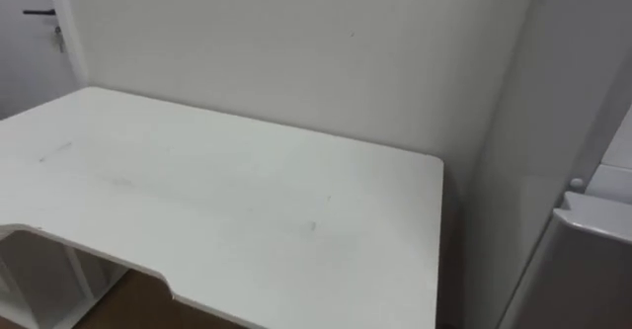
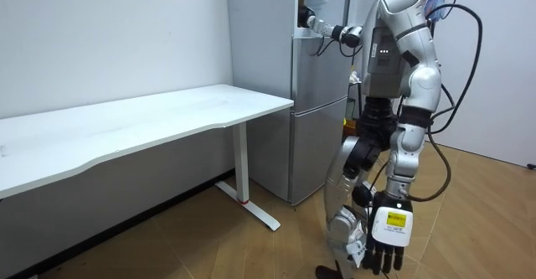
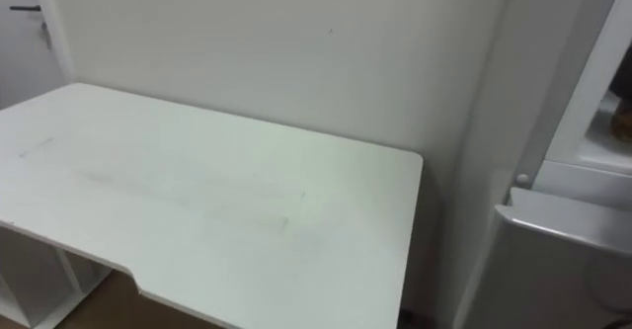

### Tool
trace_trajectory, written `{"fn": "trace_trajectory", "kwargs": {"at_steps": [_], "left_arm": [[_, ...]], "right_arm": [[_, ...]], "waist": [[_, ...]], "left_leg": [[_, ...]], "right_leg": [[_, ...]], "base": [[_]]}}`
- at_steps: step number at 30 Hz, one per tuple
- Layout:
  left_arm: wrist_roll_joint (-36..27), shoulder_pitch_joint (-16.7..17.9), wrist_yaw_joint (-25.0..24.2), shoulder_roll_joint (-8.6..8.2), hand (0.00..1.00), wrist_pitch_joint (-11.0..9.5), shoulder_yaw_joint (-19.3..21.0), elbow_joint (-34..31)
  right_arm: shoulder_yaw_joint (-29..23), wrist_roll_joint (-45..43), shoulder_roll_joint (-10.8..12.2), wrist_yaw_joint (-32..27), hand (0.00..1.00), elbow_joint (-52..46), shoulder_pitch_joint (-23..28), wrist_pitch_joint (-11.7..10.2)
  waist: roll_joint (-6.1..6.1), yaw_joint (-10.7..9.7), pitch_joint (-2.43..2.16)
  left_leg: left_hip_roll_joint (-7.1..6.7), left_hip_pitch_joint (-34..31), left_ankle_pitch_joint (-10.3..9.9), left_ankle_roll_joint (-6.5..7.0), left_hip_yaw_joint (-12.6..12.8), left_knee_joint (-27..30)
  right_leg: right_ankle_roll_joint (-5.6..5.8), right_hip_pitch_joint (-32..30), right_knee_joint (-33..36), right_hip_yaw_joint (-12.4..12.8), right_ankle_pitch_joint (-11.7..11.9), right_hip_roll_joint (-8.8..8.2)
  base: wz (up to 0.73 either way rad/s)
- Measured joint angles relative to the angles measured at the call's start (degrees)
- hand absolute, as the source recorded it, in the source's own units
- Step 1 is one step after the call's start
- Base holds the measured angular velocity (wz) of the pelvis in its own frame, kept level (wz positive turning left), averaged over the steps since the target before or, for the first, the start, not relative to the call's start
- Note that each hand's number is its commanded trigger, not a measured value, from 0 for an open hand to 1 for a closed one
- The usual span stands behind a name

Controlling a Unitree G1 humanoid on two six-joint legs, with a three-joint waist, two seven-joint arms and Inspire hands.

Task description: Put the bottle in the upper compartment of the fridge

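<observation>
In the room view I stand facing the grey fridge (image 2: 318, 136), just past the white table's end. My right arm is raised and its hand (image 2: 307, 18) reaches into the open upper compartment (image 2: 322, 2). A small dark shape sits at that hand, too small to tell whether it is the bottle. My left hand (image 2: 383, 244) hangs by my leg with straight, empty fingers. In the eye views the fridge's side wall (image 3: 494, 171) and the top of its lower door (image 3: 568, 220) stand at the right, with the open upper compartment (image 3: 597, 131) above.
The long white table (image 1: 247, 201) stands against the white wall, its right end close to the fridge, with a curved cut-out in its near edge. A door with a dark handle (image 1: 39, 13) shows at the far left. Wooden floor (image 2: 209, 245) lies around me.
</observation>
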Motion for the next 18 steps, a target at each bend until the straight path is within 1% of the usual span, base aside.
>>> {"fn": "trace_trajectory", "kwargs": {"at_steps": [1, 3, 6, 8, 11, 13, 16, 17, 18], "left_arm": [[-0.5, 0.0, 0.0, 0.16, 0.00, -0.3, 0.0, 0.0], [-2.0, 0.0, 0.0, 0.41, 0.00, -0.3, -0.1, 0.0], [-4.1, 0.0, 0.1, 1.35, 0.00, -0.2, -1.1, -0.2], [-5.5, -0.1, 1.1, 1.94, 0.00, -0.2, -2.3, -0.2], [-5.7, -0.5, 2.0, 2.86, 0.00, -0.2, -4.5, -1.3], [-5.7, -0.5, 2.1, 2.89, 0.00, -0.2, -4.6, -2.5], [-5.9, -1.4, 2.1, 3.49, 0.00, 0.1, -6.3, -2.4], [-6.3, -1.5, 2.1, 3.58, 0.00, 0.1, -7.2, -2.5], [-6.4, -1.6, 2.1, 3.59, 0.00, 0.1, -7.4, -2.5]], "right_arm": [[0.1, 0.2, 0.0, 0.0, 0.00, 1.0, -0.6, -0.3], [0.4, 0.7, -0.1, 0.0, 0.00, 2.2, -1.0, -0.6], [0.6, 1.1, -0.5, 0.2, 0.00, 2.4, -1.1, -0.7], [1.7, 0.3, -0.5, 0.1, 0.00, 3.8, -1.8, -1.5], [2.4, 0.5, -0.9, 0.3, 0.00, 4.0, -2.0, -2.0], [3.4, 0.3, -1.6, 0.6, 0.00, 4.0, -2.0, -2.5], [4.5, 0.3, -1.9, 0.6, 0.00, 4.3, -2.0, -2.7], [5.1, 0.4, -1.9, 0.6, 0.00, 4.4, -2.2, -2.9], [5.3, 0.4, -1.9, 0.7, 0.00, 4.4, -2.2, -3.1]], "waist": [[-0.01, 0.1, 0.02], [0.02, 0.3, 0.03], [0.07, 0.5, 0.06], [0.21, 0.6, 0.06], [0.29, 0.7, 0.07], [0.32, 1.4, 0.07], [0.41, 1.5, 0.07], [0.42, 1.5, 0.07], [0.43, 1.5, 0.08]], "left_leg": [[0.06, -0.3, 0.0, 0.00, 0.0, 0.3], [0.09, -0.5, 0.0, 0.00, 0.0, 0.6], [0.21, -1.4, 0.0, -0.01, 0.1, 1.1], [0.77, -1.8, 0.0, -0.03, 0.3, 1.5], [0.83, -2.8, 0.0, -0.08, 0.4, 2.0], [0.98, -3.2, 0.1, -0.16, 0.8, 2.1], [1.15, -3.0, 0.1, -0.25, 1.0, 2.1], [1.56, -3.0, 0.1, -0.29, 1.1, 2.1], [1.69, -3.1, 0.1, -0.31, 1.2, 2.1]], "right_leg": [[-0.07, -0.2, 0.0, 0.1, 0.0, 0.09], [-0.08, -0.2, -0.1, 0.1, 0.1, 0.14], [-0.15, -1.0, -0.3, 0.1, 0.0, 0.20], [-0.35, -1.4, -0.2, 0.1, 0.2, 0.28], [-0.55, -2.5, -0.1, 0.4, 0.3, 0.57], [-0.78, -2.9, -0.2, 0.7, 0.6, 0.73], [-0.89, -2.9, -0.2, 0.8, 0.7, 0.87], [-0.97, -2.8, -0.2, 0.9, 0.7, 0.92], [-1.02, -2.7, -0.2, 0.9, 0.7, 0.94]], "base": [[0.00], [0.00], [0.02], [-0.06], [-0.01], [-0.13], [-0.03], [-0.03], [-0.05]]}}
